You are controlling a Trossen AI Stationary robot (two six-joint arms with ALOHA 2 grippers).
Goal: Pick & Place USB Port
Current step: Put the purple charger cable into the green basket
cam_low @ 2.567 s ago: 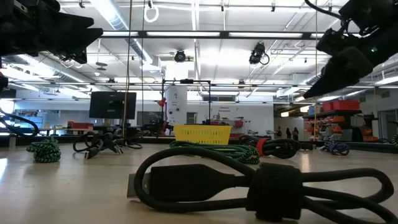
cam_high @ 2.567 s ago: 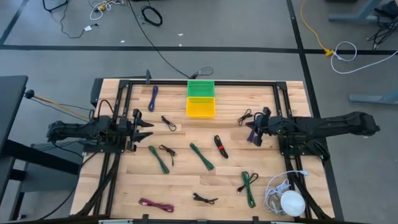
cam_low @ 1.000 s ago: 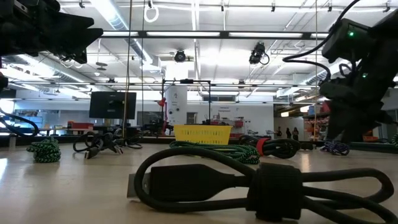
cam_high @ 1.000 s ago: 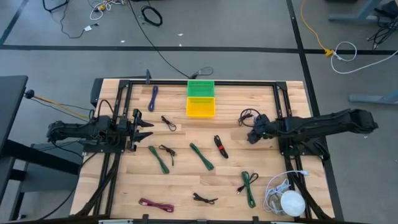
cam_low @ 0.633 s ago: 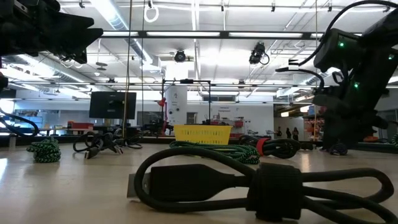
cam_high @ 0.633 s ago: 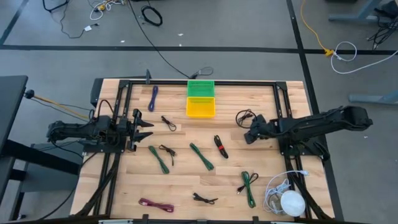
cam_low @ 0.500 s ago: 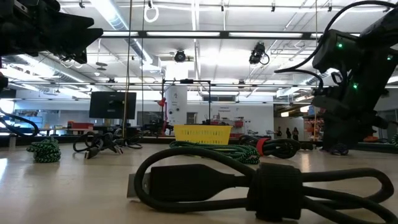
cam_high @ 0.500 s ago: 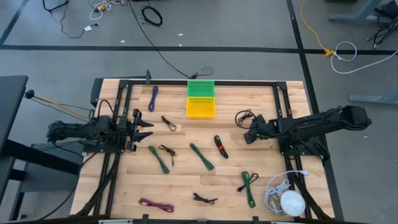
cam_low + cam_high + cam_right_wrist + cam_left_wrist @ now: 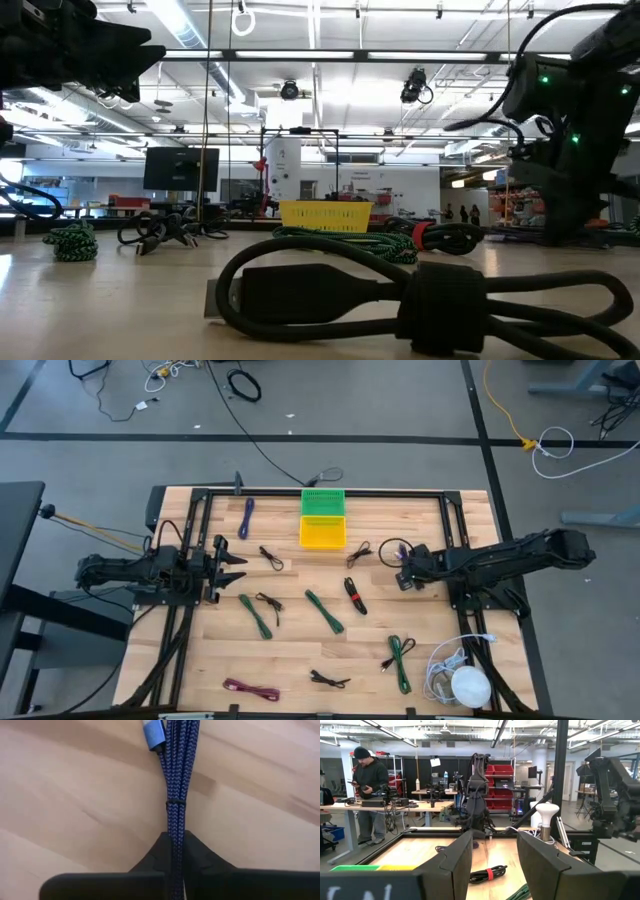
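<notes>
My right gripper (image 9: 402, 578) (image 9: 172, 857) is right of the table's middle, shut on a blue braided USB cable bundle (image 9: 176, 770). The bundle is bound by a thin tie, and its blue plug (image 9: 152, 732) is at the far end. In the high view the gripper hides this cable. My left gripper (image 9: 240, 565) (image 9: 492, 865) waits open at the left side, level over the table. A yellow bin (image 9: 322, 532) and a green bin (image 9: 322, 501) stand at the far edge's middle. My right gripper pinches the blue cable bundle (image 9: 173, 837) between its two fingers, several strands together, a short way below the tie. The fingers come from above, pointing down. The bundle runs straight on past them, close over the wood. Whether it is lifted clear I cannot tell.
Other coiled cables lie about: purple (image 9: 246, 517), black (image 9: 270, 557), black (image 9: 358, 552), green (image 9: 255, 615), green (image 9: 323, 610), black with a red tie (image 9: 354, 595), green (image 9: 400, 660), pink (image 9: 250, 690), black (image 9: 328, 680). A white bulb with cord (image 9: 465, 685) sits at the near right corner.
My right gripper has moved down toward the table. A small black cable now shows left of it, near the yellow bin, where none showed before.
</notes>
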